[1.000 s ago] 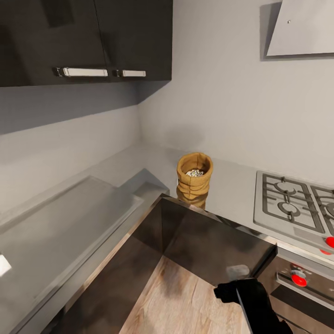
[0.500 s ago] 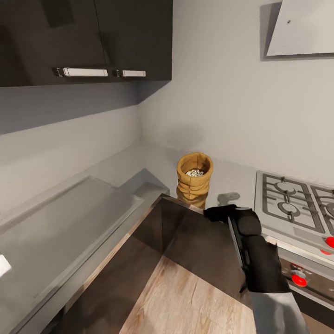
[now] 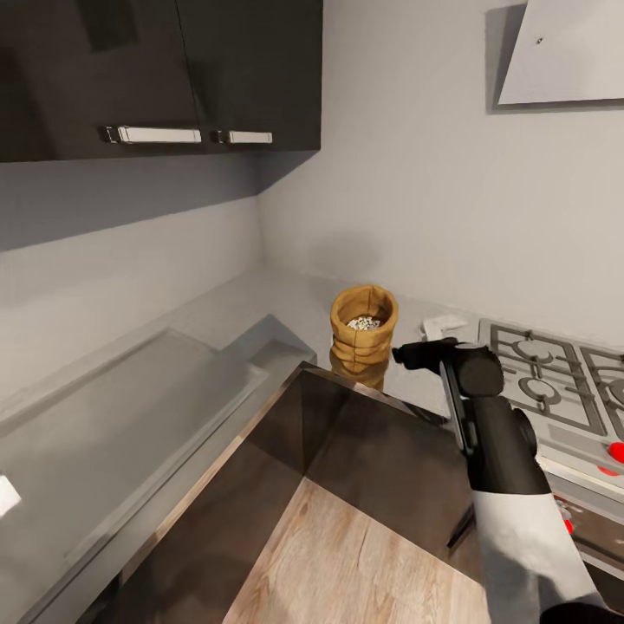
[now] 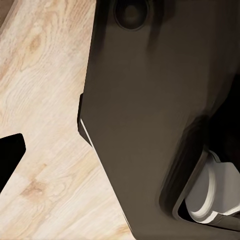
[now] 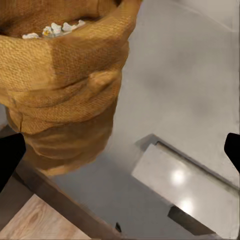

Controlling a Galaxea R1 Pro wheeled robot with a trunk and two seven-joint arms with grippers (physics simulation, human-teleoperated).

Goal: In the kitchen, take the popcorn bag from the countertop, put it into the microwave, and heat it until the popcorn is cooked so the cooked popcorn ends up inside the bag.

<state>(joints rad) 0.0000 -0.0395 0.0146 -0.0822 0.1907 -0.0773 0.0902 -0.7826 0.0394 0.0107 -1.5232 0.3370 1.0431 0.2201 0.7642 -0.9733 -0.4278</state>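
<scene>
The mustard-yellow popcorn bag (image 3: 364,334) stands upright on the grey countertop (image 3: 286,303) near the corner, with whitish popcorn (image 3: 364,323) in its mouth. My right gripper (image 3: 403,355) reaches in from the hob side and hovers just beside the bag, at about mid-height. In the right wrist view the popcorn bag (image 5: 65,85) looms close ahead, kernels (image 5: 55,29) visible at its rim. The right gripper (image 5: 120,155) is open, its fingertips (image 5: 7,155) spread wide with nothing held. My left gripper (image 4: 120,160) hangs low over the wood floor, beside my dark body.
A gas hob (image 3: 542,373) with red knobs (image 3: 617,451) lies right of the bag, under a flat white hood (image 3: 563,52). Dark upper cabinets (image 3: 156,69) hang over the left worktop, which has a recessed drainboard (image 3: 130,390). Glossy dark cabinet fronts (image 3: 381,451) meet the wood floor (image 3: 347,563).
My right arm has risen from low by the cabinet front and moved forward over the counter's edge, ending beside the popcorn bag. The bag has not moved.
</scene>
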